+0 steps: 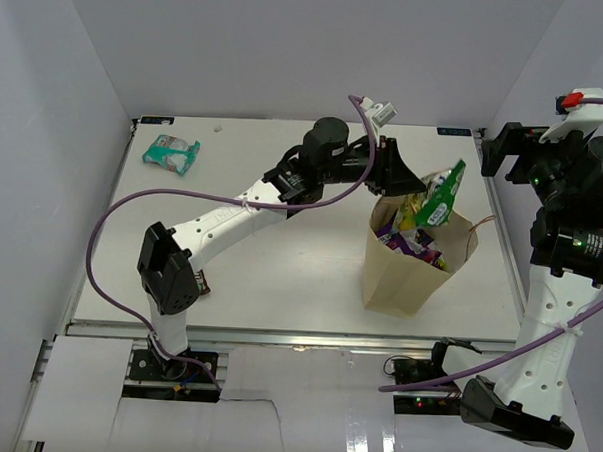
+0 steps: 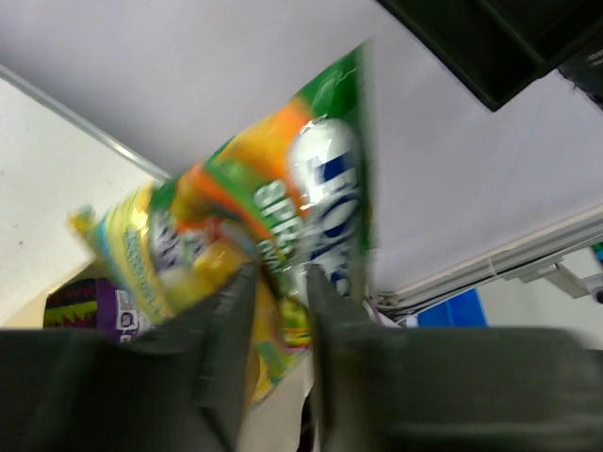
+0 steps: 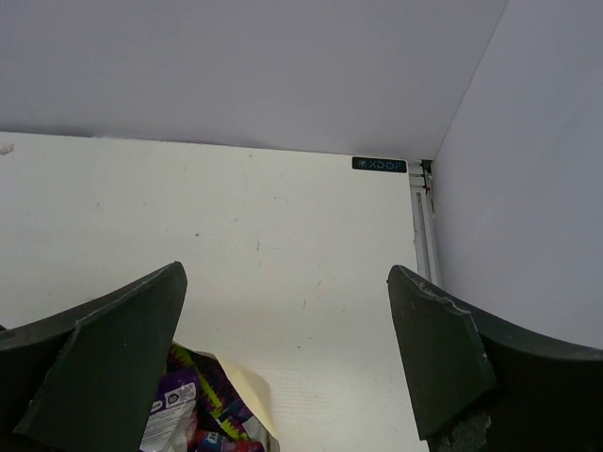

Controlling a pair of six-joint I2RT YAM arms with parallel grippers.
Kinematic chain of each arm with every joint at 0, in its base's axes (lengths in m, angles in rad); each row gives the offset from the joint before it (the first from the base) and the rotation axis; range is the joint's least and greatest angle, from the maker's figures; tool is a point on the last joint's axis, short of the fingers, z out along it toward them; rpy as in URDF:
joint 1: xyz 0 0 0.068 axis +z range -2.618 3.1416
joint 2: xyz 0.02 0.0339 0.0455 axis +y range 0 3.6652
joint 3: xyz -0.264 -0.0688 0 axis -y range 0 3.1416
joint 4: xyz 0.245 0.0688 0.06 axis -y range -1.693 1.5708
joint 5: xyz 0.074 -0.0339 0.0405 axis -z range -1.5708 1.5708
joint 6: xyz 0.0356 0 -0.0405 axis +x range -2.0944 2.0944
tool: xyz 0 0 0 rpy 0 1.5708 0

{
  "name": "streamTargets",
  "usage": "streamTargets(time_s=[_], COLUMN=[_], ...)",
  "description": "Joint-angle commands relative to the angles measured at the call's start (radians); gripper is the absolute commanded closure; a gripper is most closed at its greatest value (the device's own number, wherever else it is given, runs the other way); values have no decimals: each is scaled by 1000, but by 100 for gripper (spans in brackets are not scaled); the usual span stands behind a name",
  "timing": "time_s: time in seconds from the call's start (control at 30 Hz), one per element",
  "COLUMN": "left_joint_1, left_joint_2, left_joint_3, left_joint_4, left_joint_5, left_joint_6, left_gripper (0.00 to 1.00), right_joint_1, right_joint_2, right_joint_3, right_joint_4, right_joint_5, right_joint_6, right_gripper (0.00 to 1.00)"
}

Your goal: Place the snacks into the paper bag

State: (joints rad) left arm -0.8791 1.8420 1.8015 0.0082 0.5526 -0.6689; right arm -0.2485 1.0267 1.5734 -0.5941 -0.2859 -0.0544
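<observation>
The tan paper bag point(image 1: 409, 281) stands upright at the right of the table, with several snacks inside, a dark-purple chip bag point(image 1: 411, 246) among them. A green-yellow bag point(image 1: 441, 195) sticks up out of its mouth. My left gripper point(image 1: 412, 181) hovers at the bag's far-left rim. In the blurred left wrist view its jaws point(image 2: 281, 273) stand slightly apart, with the lower edge of the green-yellow bag point(image 2: 283, 188) between them. My right gripper point(image 1: 500, 150) hangs wide open and empty beyond the bag's right side. Its view point(image 3: 287, 330) shows the paper rim point(image 3: 247, 395) and the purple bag point(image 3: 188, 405) below.
A teal-white bag point(image 1: 171, 153) lies at the table's far-left corner. A small brown bar point(image 1: 201, 280) rests beside the left arm's base. White walls close the table in on the left, back and right. A cord handle point(image 1: 485, 223) pokes out at the bag's right.
</observation>
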Motion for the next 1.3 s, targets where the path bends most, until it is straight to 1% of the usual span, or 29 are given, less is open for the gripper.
streamTargets(time_s=[0.0, 0.1, 0.2, 0.23, 0.27, 0.3, 0.33, 0.37, 0.4, 0.43, 0.47, 0.5, 0.53, 0.57, 0.6, 0.63, 0.67, 0.7, 0.73, 0.77, 0.8, 0.83, 0.87, 0.97, 1.03, 1.07, 1.1, 1.13, 1.27], left_joint_1=[-14, -20, -20, -20, -20, -20, -20, -18, -17, -9, 2, 15, 67, 115, 165, 277, 328, 374, 469, 512, 547, 612, 635, 669, 672, 672, 675, 681, 693], left_joint_2=[-55, -55, -56, -58, -72, -85, -105, -172, -215, -324, -383, -441, -498, -604, -659, -709, -760, -839, -865, -877, -883, -874, -859, -773, -729, -683, -664, -644, -552], left_joint_3=[65, 96, 157, 195, 211, 228, 240, 225, 194, 83, 6, -73, -152, -312, -396, -478, -561, -702, -756, -845, -878, -905, -930, -991, -1010, -1013, -1018, -1021, -1028], left_joint_4=[3, -54, -85, -109, -126, -184, -226, -264, -305, -379, -413, -506, -569, -627, -724, -756, -773, -799, -810, -817, -824, -826, -826, -823, -789, -781, -775, -769, -751], left_joint_5=[-25, -54, -60, -68, -77, -124, -170, -231, -308, -498, -608, -705, -850, -885, -887, -873, -864, -855, -840, -804, -787, -766, -731, -734, -712, -723, -724, -724, -706], left_joint_6=[-6, 17, 40, 48, 61, 109, 147, 179, 233, 244, 241, 192, 140, 80, -19, -49, -61, -69, -67, -55, -46, -38, -22, -23, -8, -8, -8, -5, 12], left_gripper=[55, 39, 36, 36, 36, 36, 36, 36, 36, 36, 36, 34, 30, 26, 26, 21, 18, 16, 15, 15, 15, 14, 15, 17, 22, 23, 26, 26, 35], right_joint_1=[-5, -5, -5, -5, -5, -5, -6, -5, -5, -5, -5, -5, -5, -5, -5, -5, -5, -5, -5, -5, -5, -5, -5, -5, -5, -5, -5, -5, -5], right_joint_2=[-13, -11, -10, -11, -13, -23, -28, -34, -39, -37, -31, -18, -11, 2, 10, 16, 19, 24, 27, 30, 30, 33, 35, 33, 24, 21, 18, 15, 1], right_joint_3=[13, 10, 8, 5, 4, -1, -12, -16, -19, -21, -23, -26, -32, -41, -44, -47, -52, -61, -65, -70, -75, -76, -76, -84, -93, -96, -99, -107, -122], right_joint_4=[56, 54, 54, 51, 50, 48, 37, 28, 19, -5, -19, -26, -27, -30, -30, -32, -32, -29, -23, -19, -16, -16, -18, -19, -18, -18, -18, -18, -18], right_joint_5=[21, 13, -10, -48, -76, -117, -225, -280, -335, -404, -415, -414, -391, -371, -345, -346, -346, -352, -355, -354, -352, -349, -343, -331, -325, -325, -322, -319, -309], right_joint_6=[16, 16, 4, -8, -45, -76, -116, -154, -215, -228, -234, -222, -213, -200, -179, -176, -173, -168, -159, -157, -157, -156, -157, -177, -186, -190, -190, -190, -185], right_gripper=[7, 7, 7, 6, 3, 2, 4, 5, 5, 5, 5, 5, 5, 5, 5, 5, 5, 5, 5, 5, 5, 5, 5, 5, 5, 5, 5, 5, 5])
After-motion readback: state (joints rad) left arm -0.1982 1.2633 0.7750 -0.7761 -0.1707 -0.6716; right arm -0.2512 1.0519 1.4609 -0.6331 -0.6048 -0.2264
